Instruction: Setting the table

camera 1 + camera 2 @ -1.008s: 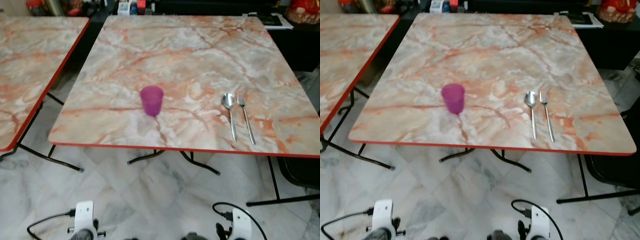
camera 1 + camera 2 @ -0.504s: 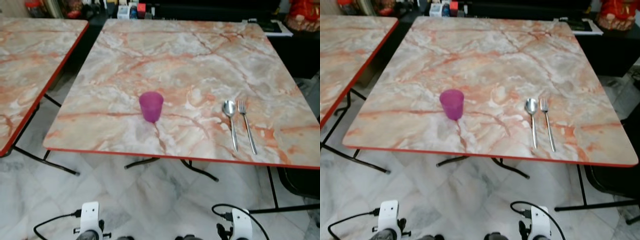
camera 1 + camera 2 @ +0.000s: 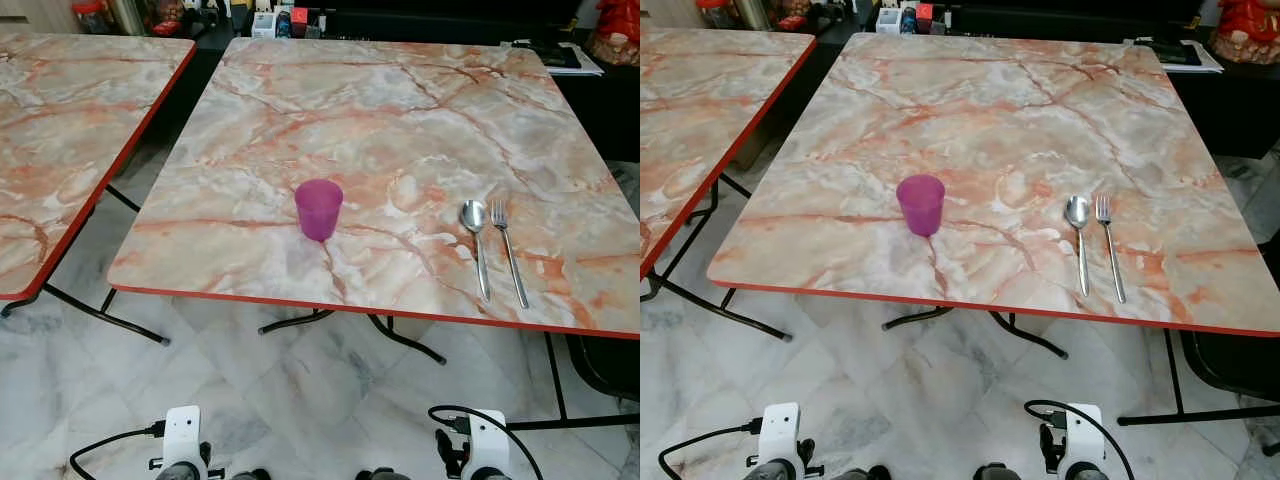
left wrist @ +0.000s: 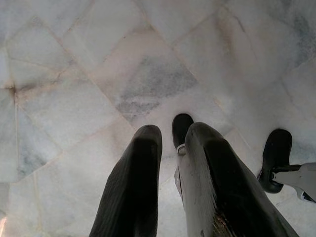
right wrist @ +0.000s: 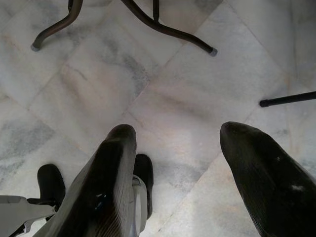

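At the far left stands a second marble-topped table (image 3: 60,130) with a red rim, and a narrow gap of floor separates it from the main table (image 3: 400,110), whose pink-veined marble top also carries a red edge band. On the main table, toward its near edge and a little left of centre, a translucent purple cup (image 3: 318,209) stands upright with its mouth open upward; it looks empty. Well to its right, near the right side of the near edge, a steel spoon (image 3: 476,240) and a steel fork (image 3: 508,250) lie just beside each other, handles pointing toward the near edge, spoon on the left. Between cup and cutlery is a bare stretch of marble, and the whole far half of the top is bare as well. Past the far edge sit small bottles and boxes (image 3: 270,20), too small to identify.

Black folding legs (image 5: 163,29) splay under the table onto pale marble floor tiles (image 3: 300,400), with open floor between the near table edge and the robot.

Both arms hang low over the floor. The left gripper (image 4: 170,143) has its black fingers drawn close together, grasping nothing. The right gripper (image 5: 180,143) has its fingers spread wide apart, released.
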Motion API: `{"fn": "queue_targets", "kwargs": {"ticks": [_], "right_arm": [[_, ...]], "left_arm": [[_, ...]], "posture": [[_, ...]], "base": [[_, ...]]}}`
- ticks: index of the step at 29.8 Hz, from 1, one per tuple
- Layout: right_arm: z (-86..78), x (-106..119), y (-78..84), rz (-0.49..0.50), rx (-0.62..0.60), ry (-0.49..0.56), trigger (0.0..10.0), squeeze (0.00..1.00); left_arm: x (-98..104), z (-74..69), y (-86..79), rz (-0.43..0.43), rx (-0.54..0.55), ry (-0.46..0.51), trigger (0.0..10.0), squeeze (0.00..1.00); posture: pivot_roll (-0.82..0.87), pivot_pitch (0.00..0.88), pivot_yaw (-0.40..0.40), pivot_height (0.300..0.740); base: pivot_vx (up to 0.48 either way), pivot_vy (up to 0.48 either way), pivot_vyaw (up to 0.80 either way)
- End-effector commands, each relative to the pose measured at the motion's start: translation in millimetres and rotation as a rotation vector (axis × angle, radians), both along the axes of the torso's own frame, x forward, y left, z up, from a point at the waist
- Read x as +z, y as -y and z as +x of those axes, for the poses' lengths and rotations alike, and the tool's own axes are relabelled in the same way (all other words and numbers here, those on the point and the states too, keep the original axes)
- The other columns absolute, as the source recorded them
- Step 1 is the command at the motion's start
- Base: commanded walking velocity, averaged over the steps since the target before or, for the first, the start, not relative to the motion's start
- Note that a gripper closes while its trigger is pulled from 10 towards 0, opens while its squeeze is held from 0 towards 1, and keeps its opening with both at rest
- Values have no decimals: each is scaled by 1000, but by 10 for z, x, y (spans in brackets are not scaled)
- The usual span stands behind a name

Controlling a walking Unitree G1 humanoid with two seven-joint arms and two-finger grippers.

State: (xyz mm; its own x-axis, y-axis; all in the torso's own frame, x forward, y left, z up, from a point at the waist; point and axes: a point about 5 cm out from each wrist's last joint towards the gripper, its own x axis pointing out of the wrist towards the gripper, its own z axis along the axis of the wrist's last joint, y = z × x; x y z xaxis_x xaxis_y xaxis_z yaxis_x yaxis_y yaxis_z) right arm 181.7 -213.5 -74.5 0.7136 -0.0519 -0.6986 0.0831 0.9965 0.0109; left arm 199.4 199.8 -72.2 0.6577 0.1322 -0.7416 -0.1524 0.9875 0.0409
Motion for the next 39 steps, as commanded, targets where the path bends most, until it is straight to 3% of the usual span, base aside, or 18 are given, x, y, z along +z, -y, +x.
{"fn": "queue_targets", "kwargs": {"ticks": [1, 14, 31, 39], "right_arm": [[-58, -24, 4, 4, -7, -7, 10000, 0], [-53, -26, 39, -13, -50, -24, 10000, 0], [17, 52, 42, -35, -87, 93, 10000, 0], [10, 46, 33, -39, -80, 87, 10000, 0]], "left_arm": [[-69, -124, -20, 4, -9, -58, 10000, 0], [-81, -125, 20, -9, -13, -72, 10000, 0], [-96, -153, 22, -8, -16, -84, 10000, 0], [-95, -143, 35, -5, -20, -90, 10000, 0]], "posture": [[-107, 173, -23, 740], [-124, 205, -21, 740], [-114, 213, -7, 740], [-109, 205, -3, 740]], "base": [[0, 0, 0], [0, 0, 0], [0, 0, 0], [0, 0, 0]]}}
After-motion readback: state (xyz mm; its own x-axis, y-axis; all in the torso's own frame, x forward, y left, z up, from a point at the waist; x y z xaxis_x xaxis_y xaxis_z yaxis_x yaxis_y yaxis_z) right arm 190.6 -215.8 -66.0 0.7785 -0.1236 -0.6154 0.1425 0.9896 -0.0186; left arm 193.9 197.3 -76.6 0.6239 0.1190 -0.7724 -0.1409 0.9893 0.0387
